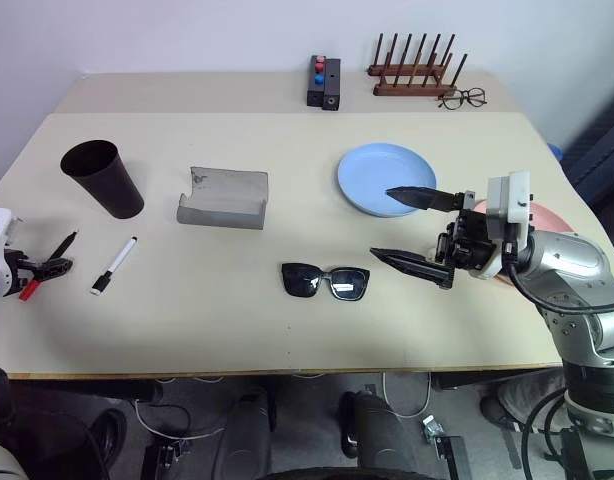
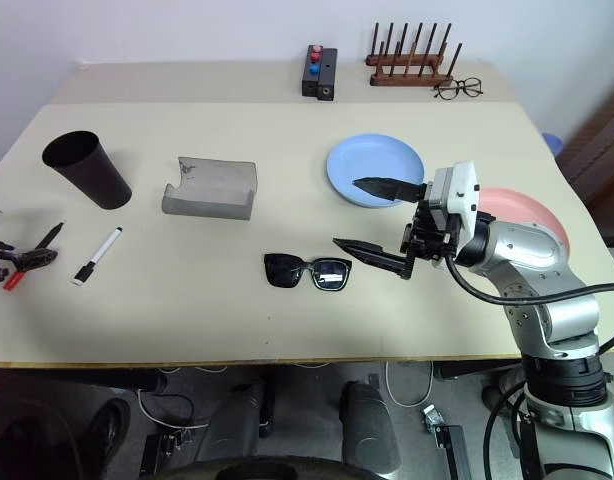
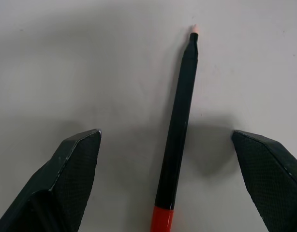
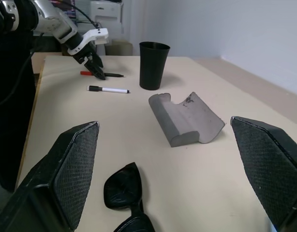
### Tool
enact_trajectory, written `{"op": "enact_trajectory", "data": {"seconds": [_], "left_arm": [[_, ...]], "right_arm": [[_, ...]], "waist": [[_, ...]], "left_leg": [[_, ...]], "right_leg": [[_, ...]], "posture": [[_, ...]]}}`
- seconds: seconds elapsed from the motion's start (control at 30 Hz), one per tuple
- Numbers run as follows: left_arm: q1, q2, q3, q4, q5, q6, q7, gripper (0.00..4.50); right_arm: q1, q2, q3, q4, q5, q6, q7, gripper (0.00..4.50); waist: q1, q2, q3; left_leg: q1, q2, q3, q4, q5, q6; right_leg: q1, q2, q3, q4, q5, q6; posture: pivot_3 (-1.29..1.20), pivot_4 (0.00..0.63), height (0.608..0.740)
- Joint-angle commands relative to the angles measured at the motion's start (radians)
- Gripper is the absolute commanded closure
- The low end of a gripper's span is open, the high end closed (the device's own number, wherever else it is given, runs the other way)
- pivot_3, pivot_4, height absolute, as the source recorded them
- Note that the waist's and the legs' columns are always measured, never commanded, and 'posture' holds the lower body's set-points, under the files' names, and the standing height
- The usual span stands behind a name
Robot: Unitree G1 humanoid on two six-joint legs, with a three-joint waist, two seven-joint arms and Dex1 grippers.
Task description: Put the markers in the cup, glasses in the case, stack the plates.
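1. Plates sit apart on the right of the beige table (image 1: 287, 330): the light blue plate (image 1: 372, 175) is bare and round, while the pink plate (image 2: 532, 225) lies partly behind the right arm.
2. Cup (image 1: 104, 178), black and tapered, stands upright at far left; the grey case (image 1: 224, 198) lies open beside it.
3. Sunglasses (image 1: 325, 281) lie near the front edge.
4. Right gripper (image 1: 407, 225) hovers wide open, with textured black fingers (image 4: 73, 164).
5. White marker (image 1: 114, 265) lies near the left gripper (image 1: 49, 262), whose fingers are spread either side of a black marker with a red end (image 3: 177, 140), seen close in the left wrist view.
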Motion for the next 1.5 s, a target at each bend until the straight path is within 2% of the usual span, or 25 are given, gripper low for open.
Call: {"op": "enact_trajectory", "data": {"seconds": [0.03, 0.2, 0.23, 0.33, 0.5, 0.67, 0.77, 0.9, 0.97, 1.03, 1.2, 1.5], "left_arm": [[0.011, 0.006, -0.050, 0.041, 0.063, -0.013, -0.003, 1.87], [0.003, 0.015, -0.082, 0.054, 0.082, 0.025, -0.048, 4.30], [0.006, 0.017, -0.084, 0.053, 0.085, 0.024, -0.054, 4.41], [0.019, 0.028, -0.070, 0.036, 0.073, -0.008, -0.078, 4.41], [0.029, 0.082, 0.011, 0.023, 0.051, -0.110, 0.035, 4.41], [0.080, 0.123, 0.168, -0.072, -0.066, -0.329, -0.031, 4.41], [0.032, 0.092, 0.345, -0.154, -0.260, -0.263, -0.116, 4.41], [0.016, 0.032, 0.452, -0.223, -0.384, -0.243, -0.154, 4.41], [0.000, -0.010, 0.465, -0.287, -0.427, -0.202, -0.141, 4.41], [-0.045, -0.051, 0.446, -0.300, -0.423, -0.247, -0.128, 4.41], [-0.229, -0.146, 0.382, -0.166, -0.345, -0.448, -0.049, 4.41], [-0.442, -0.263, 0.318, 0.044, -0.275, -0.616, 0.030, 4.41]], "right_arm": [[-0.018, -0.016, -0.026, -0.039, 0.020, 0.000, -0.006, 0.00], [-0.025, -0.028, -0.032, -0.028, 0.011, 0.002, -0.009, 0.00], [-0.026, -0.029, -0.033, -0.025, 0.010, 0.001, -0.011, 0.00], [-0.033, -0.028, -0.029, -0.014, 0.004, -0.004, -0.014, 0.00], [-0.038, -0.014, -0.008, 0.007, -0.020, -0.023, -0.015, 0.00], [-0.053, 0.004, 0.012, 0.033, -0.041, -0.054, -0.006, 0.00], [-0.066, 0.018, 0.022, 0.050, -0.049, -0.068, -0.001, 0.00], [-0.078, 0.025, 0.032, 0.070, -0.058, -0.083, 0.009, 0.00], [-0.083, 0.027, 0.034, 0.074, -0.058, -0.085, 0.011, 0.00], [-0.089, 0.028, 0.033, 0.076, -0.059, -0.085, 0.012, 0.00], [-0.103, 0.030, 0.029, 0.082, -0.060, -0.084, 0.010, 0.00], [-0.033, 0.020, -0.008, 0.030, -0.048, -0.074, -0.023, 0.00]], "waist": [[0.005, 0.000, 0.000], [0.000, 0.003, -0.002], [-0.001, 0.004, -0.002], [-0.009, 0.004, -0.002], [-0.015, 0.003, -0.002], [-0.012, -0.001, -0.002], [0.003, -0.002, -0.002], [0.009, -0.002, -0.002], [0.012, -0.002, -0.002], [0.013, -0.002, -0.002], [0.011, -0.006, -0.002], [0.009, -0.006, -0.002]], "left_leg": [[0.000, 0.000, 0.000, 0.000, 0.000, 0.000], [0.001, 0.000, 0.001, 0.000, 0.000, 0.000], [0.001, 0.000, 0.001, 0.000, 0.000, 0.000], [0.001, 0.000, 0.001, 0.000, 0.000, 0.000], [0.001, 0.001, 0.001, 0.000, 0.000, 0.000], [-0.001, 0.001, 0.001, 0.000, 0.000, 0.000], [-0.001, 0.001, 0.002, 0.000, 0.000, 0.000], [-0.001, 0.001, 0.004, 0.001, 0.000, 0.000], [0.000, 0.001, 0.004, 0.001, 0.000, 0.000], [0.000, 0.001, 0.004, 0.001, 0.000, 0.000], [0.000, 0.001, 0.003, 0.004, 0.001, -0.001], [0.001, 0.001, 0.004, 0.005, 0.001, -0.001]], "right_leg": [[0.000, 0.000, 0.000, 0.000, 0.000, -0.001], [0.000, 0.000, 0.001, 0.000, -0.001, -0.002], [0.000, 0.000, 0.001, 0.001, -0.001, -0.002], [0.000, 0.000, 0.001, 0.000, -0.001, -0.002], [0.000, 0.000, 0.001, 0.001, -0.001, -0.002], [-0.002, 0.000, 0.001, 0.000, 0.000, -0.001], [-0.001, -0.001, 0.001, -0.001, -0.001, -0.003], [0.000, -0.001, 0.001, -0.001, -0.001, -0.002], [0.001, -0.001, 0.001, 0.000, 0.000, 0.000], [0.001, -0.001, 0.001, 0.000, 0.001, 0.001], [0.003, 0.000, 0.001, 0.000, 0.002, 0.003], [0.005, 0.000, 0.001, 0.000, 0.003, 0.006]], "posture": [[0.00, 0.150, 0.740], [0.00, 0.150, 0.740], [0.00, 0.150, 0.740], [0.00, 0.150, 0.740], [0.00, 0.150, 0.740], [0.00, 0.150, 0.740], [0.00, 0.150, 0.740], [0.00, 0.150, 0.740], [0.00, 0.150, 0.740], [0.00, 0.150, 0.740], [0.00, 0.150, 0.740], [0.00, 0.150, 0.740]]}}
